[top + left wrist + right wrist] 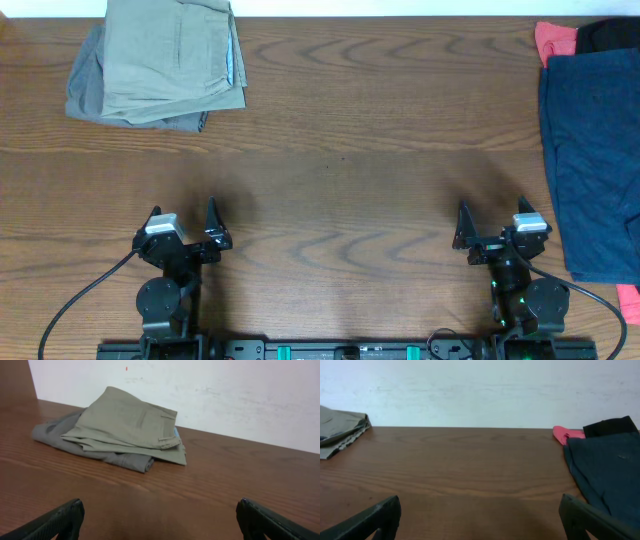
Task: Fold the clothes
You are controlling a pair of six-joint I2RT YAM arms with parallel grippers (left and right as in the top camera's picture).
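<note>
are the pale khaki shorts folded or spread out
Folded. The khaki shorts lie as a compact layered stack on the darker grey shorts, doubled edges visible.

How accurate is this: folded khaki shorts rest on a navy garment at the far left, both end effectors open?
Wrong garment: the khaki shorts rest on darker grey-olive shorts, as the left wrist view shows. The rest holds.

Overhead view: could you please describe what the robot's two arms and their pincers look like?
Both arms are black, with rounded joint housings. The left pincer and right pincer each have two dark, pointed fingers and a pale grey block at the wrist. A black cable loops from the left arm's pincer; another curves beside the right, where green lights glow.
</note>
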